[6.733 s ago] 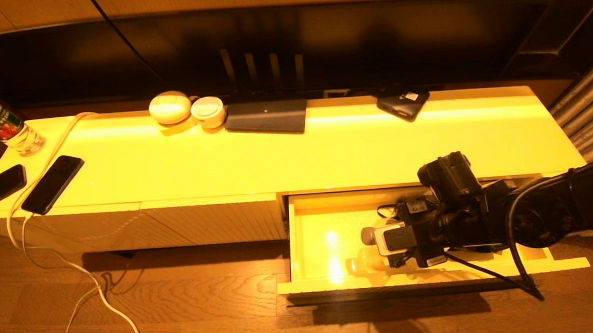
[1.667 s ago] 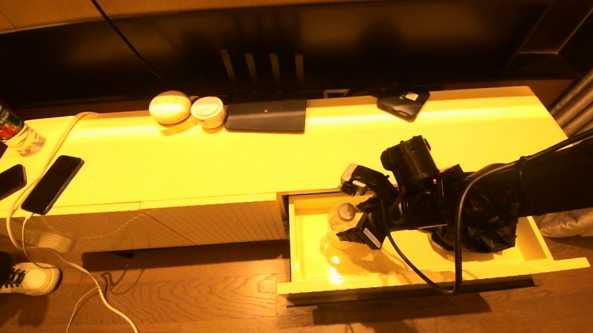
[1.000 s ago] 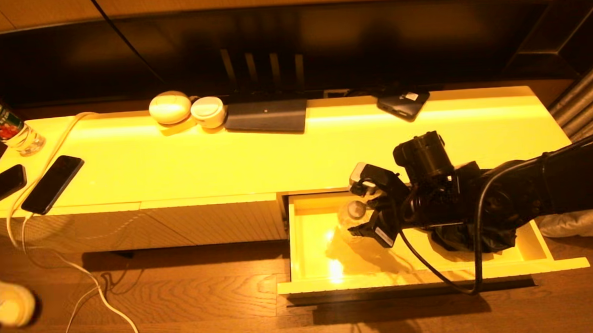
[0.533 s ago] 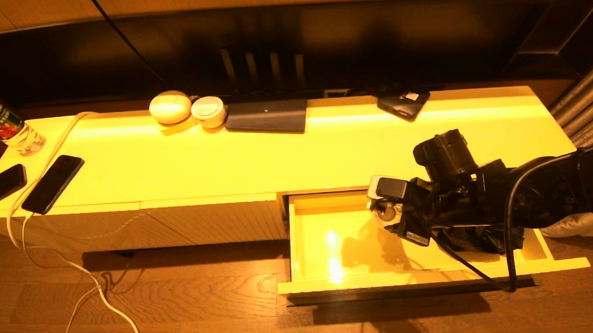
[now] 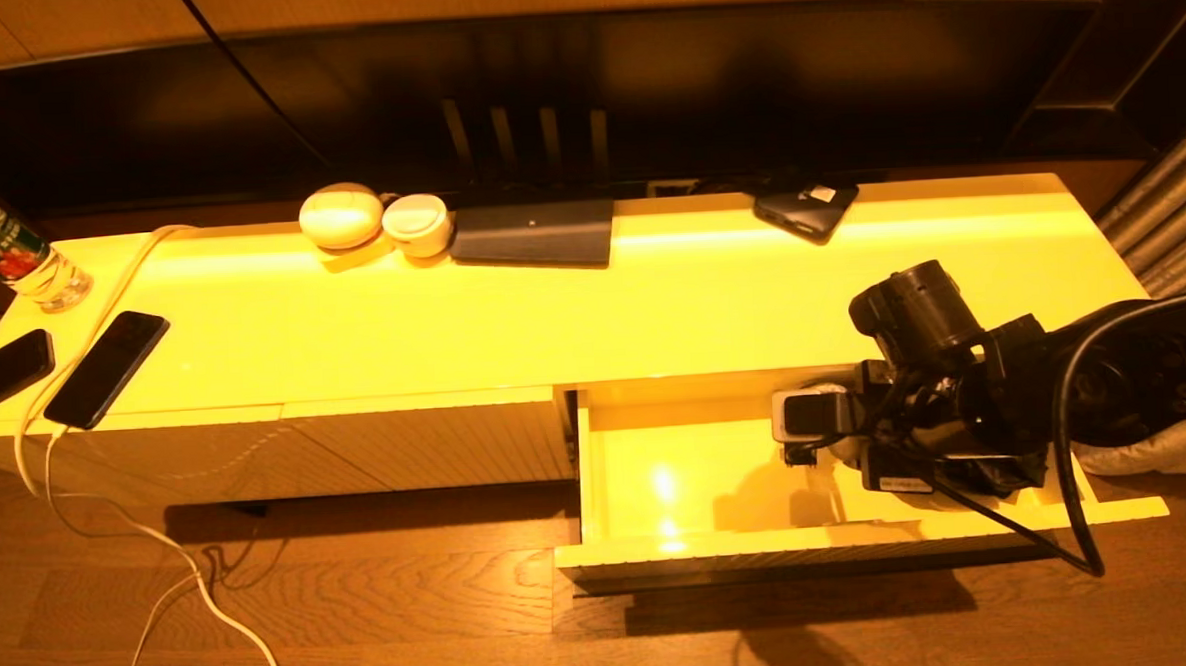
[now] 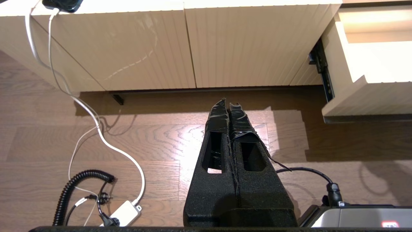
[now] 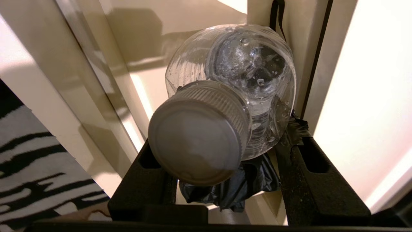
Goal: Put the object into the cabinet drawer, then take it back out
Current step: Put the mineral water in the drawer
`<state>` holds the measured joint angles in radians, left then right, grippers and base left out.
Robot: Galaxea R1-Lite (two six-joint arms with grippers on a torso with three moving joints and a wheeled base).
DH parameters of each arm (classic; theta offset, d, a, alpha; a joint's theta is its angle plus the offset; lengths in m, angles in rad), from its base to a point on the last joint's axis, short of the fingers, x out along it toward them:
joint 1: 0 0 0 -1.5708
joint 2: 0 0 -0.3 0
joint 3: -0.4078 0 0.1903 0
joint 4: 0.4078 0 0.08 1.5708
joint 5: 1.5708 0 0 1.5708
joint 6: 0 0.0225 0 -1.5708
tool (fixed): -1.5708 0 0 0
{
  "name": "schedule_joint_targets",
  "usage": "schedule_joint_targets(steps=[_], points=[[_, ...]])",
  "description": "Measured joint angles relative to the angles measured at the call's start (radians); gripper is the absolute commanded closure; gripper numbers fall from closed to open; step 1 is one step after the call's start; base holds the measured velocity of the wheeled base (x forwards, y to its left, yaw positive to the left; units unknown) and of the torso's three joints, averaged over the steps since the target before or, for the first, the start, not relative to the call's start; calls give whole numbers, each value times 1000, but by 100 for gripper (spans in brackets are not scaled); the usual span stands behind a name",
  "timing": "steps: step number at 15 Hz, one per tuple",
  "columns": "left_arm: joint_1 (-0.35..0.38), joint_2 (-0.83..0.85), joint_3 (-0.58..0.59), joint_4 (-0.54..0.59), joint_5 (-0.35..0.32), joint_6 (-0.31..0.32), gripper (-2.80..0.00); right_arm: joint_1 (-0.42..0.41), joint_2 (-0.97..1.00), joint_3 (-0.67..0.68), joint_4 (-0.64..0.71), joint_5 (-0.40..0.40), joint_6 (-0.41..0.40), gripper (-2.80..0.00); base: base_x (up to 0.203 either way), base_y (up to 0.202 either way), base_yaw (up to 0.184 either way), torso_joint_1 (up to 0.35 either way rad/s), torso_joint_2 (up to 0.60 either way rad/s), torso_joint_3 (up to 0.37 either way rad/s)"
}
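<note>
Head view: cream cabinet top [image 5: 572, 304] above wooden floor [image 5: 365, 623].

A long glossy cabinet top [image 5: 652, 300] — two phones [image 5: 104, 369] at its left end, a water bottle [image 5: 9, 253], white containers [image 5: 340, 216] along the back.

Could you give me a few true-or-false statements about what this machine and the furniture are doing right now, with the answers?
1. The wide cream cabinet drawer stands pulled open. True.
2. The right gripper is empty. False: it is clamped on a clear plastic bottle with a grey ribbed cap.
3. The left gripper is inside the drawer. False: it hangs shut over the wooden floor, in front of the closed ribbed panels.
4. A dark phone on a white cable lies on the cabinet top. True.
5. The drawer's bare floor shows glossy reflections. True.
</note>
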<state>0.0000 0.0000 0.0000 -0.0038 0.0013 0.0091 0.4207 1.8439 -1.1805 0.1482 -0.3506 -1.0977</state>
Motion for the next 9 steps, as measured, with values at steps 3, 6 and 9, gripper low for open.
schedule_joint_targets(steps=[3,6,9], points=[[0,0,0,0,0,0,0,45,29,-29,10,-66,-4,0,0,0,0,0,0,0],[0,0,0,-1,0,0,0,81,57,-50,10,-76,-3,0,0,0,0,0,0,0],[0,0,0,0,0,0,0,110,88,-85,5,-69,6,0,0,0,0,0,0,0]])
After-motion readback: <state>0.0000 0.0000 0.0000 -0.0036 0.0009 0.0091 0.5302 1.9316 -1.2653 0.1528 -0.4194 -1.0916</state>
